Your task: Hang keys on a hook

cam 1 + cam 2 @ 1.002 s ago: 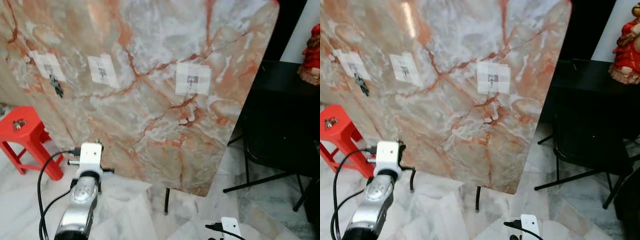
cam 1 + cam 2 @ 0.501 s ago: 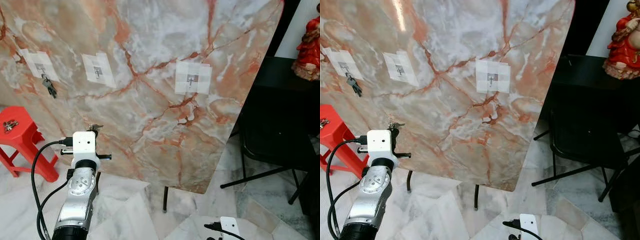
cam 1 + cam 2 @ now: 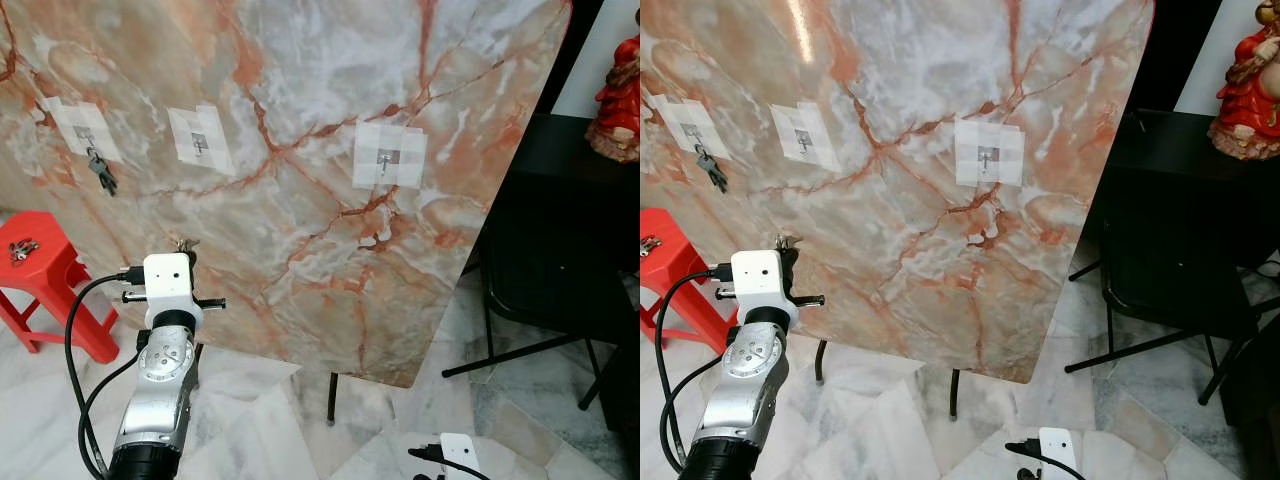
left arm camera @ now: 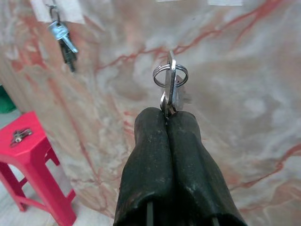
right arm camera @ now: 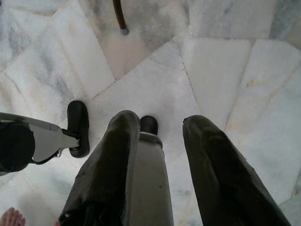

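A marble panel (image 3: 300,170) stands upright before me with three taped hooks. The left hook (image 3: 85,135) carries a hanging bunch of keys (image 3: 101,172). The middle hook (image 3: 201,146) and the right hook (image 3: 386,162) are bare. My left gripper (image 4: 168,117) is shut on a key with a split ring (image 4: 170,75), held up close to the panel below the middle hook. In the left eye view the left arm (image 3: 165,340) rises from the bottom left. My right gripper (image 5: 162,127) hangs open over the floor.
A red stool (image 3: 45,275) with another small bunch of keys (image 3: 20,250) stands at the left. A black chair (image 3: 560,290) and a black table with a red figurine (image 3: 620,90) are at the right. The panel's thin legs (image 3: 332,398) rest on marble floor tiles.
The camera shifted slightly. My left arm rose and moved closer to the panel with the key still held. The right arm stayed low.
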Tool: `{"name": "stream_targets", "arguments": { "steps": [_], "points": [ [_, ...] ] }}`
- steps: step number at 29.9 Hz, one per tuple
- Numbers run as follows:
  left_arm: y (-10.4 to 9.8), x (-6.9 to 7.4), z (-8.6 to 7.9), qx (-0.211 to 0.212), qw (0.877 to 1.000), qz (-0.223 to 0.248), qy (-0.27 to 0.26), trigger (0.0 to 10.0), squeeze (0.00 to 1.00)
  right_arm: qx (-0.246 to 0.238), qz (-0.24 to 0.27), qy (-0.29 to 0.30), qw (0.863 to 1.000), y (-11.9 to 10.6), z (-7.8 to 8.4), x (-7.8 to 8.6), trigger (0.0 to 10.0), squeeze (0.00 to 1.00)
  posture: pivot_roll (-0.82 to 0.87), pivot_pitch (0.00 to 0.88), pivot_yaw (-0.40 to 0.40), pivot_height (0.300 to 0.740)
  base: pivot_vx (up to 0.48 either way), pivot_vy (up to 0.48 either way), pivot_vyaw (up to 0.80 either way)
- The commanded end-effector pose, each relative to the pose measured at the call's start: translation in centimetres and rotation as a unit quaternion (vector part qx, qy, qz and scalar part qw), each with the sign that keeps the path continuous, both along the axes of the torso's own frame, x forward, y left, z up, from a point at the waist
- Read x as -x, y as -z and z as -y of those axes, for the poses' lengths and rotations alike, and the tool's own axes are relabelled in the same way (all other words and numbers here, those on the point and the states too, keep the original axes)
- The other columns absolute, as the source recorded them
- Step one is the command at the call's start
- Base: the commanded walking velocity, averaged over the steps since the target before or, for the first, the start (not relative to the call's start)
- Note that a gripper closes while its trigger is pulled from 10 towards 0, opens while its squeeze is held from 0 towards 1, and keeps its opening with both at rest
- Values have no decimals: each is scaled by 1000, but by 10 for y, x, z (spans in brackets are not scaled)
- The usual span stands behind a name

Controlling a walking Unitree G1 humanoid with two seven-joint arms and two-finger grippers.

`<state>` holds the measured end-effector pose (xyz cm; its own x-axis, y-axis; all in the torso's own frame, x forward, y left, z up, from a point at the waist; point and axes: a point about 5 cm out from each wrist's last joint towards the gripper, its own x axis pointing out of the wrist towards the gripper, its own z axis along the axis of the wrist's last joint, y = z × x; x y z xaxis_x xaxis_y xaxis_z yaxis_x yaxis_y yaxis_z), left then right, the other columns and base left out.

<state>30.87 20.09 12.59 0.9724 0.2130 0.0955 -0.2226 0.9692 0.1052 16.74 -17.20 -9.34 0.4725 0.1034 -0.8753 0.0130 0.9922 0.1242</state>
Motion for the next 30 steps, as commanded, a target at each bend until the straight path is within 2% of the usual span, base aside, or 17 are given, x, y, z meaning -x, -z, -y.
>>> {"name": "stream_targets", "arguments": {
  "steps": [1,4,14,30],
  "points": [
    [-2,0,-3,-1,1000,-2,-8,10000,0,-1,4,0,1000,-1,-1,-2,10000,0,86,40,-37,723,0,0,800],
    [-2,0,-2,0,1000,-1,-5,10000,0,-4,4,16,1000,0,-1,-1,10000,0,86,40,-37,723,0,0,0],
    [-3,-1,0,4,1000,0,-1,10000,0,-4,3,8,1000,0,-1,-1,10000,0,87,39,-37,723,0,0,0],
    [-6,-2,2,3,1000,7,7,10000,0,-4,0,5,1000,0,-2,0,10000,0,89,22,-30,723,268,0,0]
  ]
}}
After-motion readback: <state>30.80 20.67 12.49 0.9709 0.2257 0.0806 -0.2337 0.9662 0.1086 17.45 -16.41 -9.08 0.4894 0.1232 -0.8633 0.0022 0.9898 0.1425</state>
